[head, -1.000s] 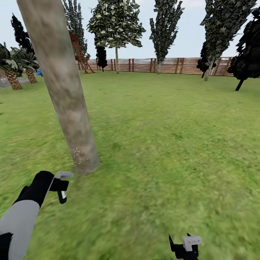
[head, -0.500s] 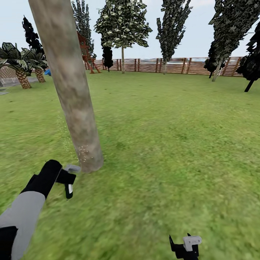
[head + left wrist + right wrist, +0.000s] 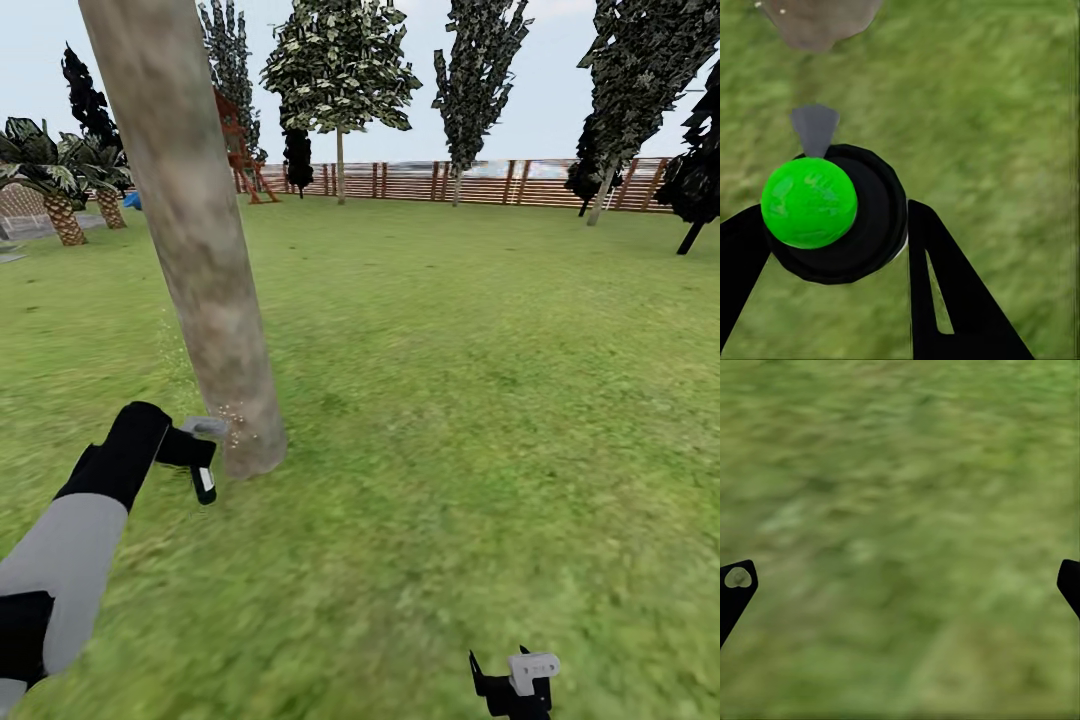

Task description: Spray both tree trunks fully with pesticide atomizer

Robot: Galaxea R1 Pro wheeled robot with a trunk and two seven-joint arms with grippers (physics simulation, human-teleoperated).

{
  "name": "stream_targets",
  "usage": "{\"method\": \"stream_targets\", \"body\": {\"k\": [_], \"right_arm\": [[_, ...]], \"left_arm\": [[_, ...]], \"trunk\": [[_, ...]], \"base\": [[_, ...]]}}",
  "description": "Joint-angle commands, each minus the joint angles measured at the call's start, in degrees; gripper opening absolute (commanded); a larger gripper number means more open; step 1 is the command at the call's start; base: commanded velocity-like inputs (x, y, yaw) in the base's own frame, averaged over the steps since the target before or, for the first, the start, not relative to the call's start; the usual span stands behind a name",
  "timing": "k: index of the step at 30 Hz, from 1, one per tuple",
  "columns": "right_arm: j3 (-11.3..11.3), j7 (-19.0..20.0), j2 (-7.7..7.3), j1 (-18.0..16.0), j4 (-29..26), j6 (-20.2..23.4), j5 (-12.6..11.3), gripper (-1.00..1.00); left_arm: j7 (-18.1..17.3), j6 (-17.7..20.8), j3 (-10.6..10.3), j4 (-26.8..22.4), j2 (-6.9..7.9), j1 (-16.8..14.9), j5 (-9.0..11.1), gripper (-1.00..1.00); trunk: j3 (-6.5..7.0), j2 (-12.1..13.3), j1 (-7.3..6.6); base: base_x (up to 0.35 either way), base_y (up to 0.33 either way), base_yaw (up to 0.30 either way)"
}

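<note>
left pincer (image 3: 190,452) grips atomizer (image 3: 203,478), nozzle near trunk (image 3: 200,250) base so spray lands on bark | pesticide (image 3: 235,415) specks low on trunk; upper bark looks bare | right pincer (image 3: 512,685) wide open, empty, low over lawn (image 3: 480,380)

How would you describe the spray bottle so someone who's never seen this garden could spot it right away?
Start at the thick, pale mottled tree trunk leaning up from the lawn at the left of the head view. Right beside its base, the left gripper on the black-and-grey arm holds the pesticide atomizer. It is a small dark bottle with a white label and bright green rounded top, its grey nozzle aimed at the trunk, where whitish specks dot the bark.
</note>
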Motion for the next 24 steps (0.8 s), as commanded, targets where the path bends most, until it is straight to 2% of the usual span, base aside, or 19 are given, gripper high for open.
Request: {"method": "stream_targets", "body": {"k": [1,2,4,5,6,9,12,15,19,21,22,24], "right_arm": [[0.0,0.0,0.0,0.0,0.02,-0.01,0.0,1.0],[0.0,0.01,0.0,0.0,0.04,0.0,0.0,1.0],[0.0,0.0,0.0,0.0,0.06,0.07,0.0,1.0],[0.0,0.02,0.0,0.0,0.06,0.1,0.0,1.0],[0.0,0.04,0.0,0.0,0.06,0.11,0.0,1.0],[0.0,0.05,0.0,0.0,0.06,0.11,0.0,1.0],[0.0,0.04,0.0,0.0,0.06,0.11,0.0,1.0],[0.0,0.02,0.0,0.0,0.06,0.11,0.0,1.0],[0.0,0.03,0.0,0.0,0.06,0.11,0.0,1.0],[0.0,0.03,0.0,0.0,0.06,0.11,0.0,1.0],[0.0,0.04,0.0,0.0,0.06,0.11,0.0,1.0],[0.0,0.05,0.0,0.0,0.06,0.11,0.0,1.0]], "left_arm": [[0.03,0.01,0.0,0.31,-0.09,-0.58,-0.18,-1.0],[0.04,0.03,-0.03,0.47,-0.03,-0.86,-0.16,-1.0],[0.12,-0.03,-0.08,0.47,1.13,-0.65,-0.39,-1.0],[0.14,-0.04,-0.08,0.54,2.06,-0.63,-1.36,-1.0],[0.11,-0.04,-0.08,0.52,1.98,-0.49,-2.23,-1.0],[0.07,0.03,0.04,0.27,1.33,-0.62,-3.03,-1.0],[0.06,0.05,0.09,0.13,-0.78,-1.05,-3.13,-1.0],[0.06,0.05,0.09,0.0,-1.34,-1.16,-3.11,-1.0],[0.06,0.05,0.43,-0.06,0.04,-1.23,-3.11,-1.0],[0.0,0.07,0.54,-0.08,2.64,-1.26,-3.03,-1.0],[-0.01,0.09,0.56,-0.11,3.16,-1.27,-2.97,-1.0],[-0.03,0.12,0.38,-0.17,3.04,-1.27,-2.97,-1.0]], "trunk": [[0.0,0.0,0.0],[0.0,0.0,0.0],[0.0,0.0,0.0],[0.0,0.0,0.0],[0.0,0.0,0.0],[0.0,0.0,0.0],[0.0,0.0,0.0],[0.0,0.0,0.0],[0.0,0.0,0.0],[0.0,0.0,0.0],[0.0,0.0,0.0],[0.0,0.0,0.0]], "base": [[0.0,0.0,0.0],[0.0,0.0,0.0],[0.072,0.104,0.0],[0.135,0.195,0.0],[0.059,0.084,0.0],[0.018,0.025,0.0],[0.002,0.003,0.0],[0.0,0.0,0.0],[0.0,0.0,0.0],[0.0,0.0,0.0],[0.0,0.0,0.0],[0.0,0.0,0.0]]}}
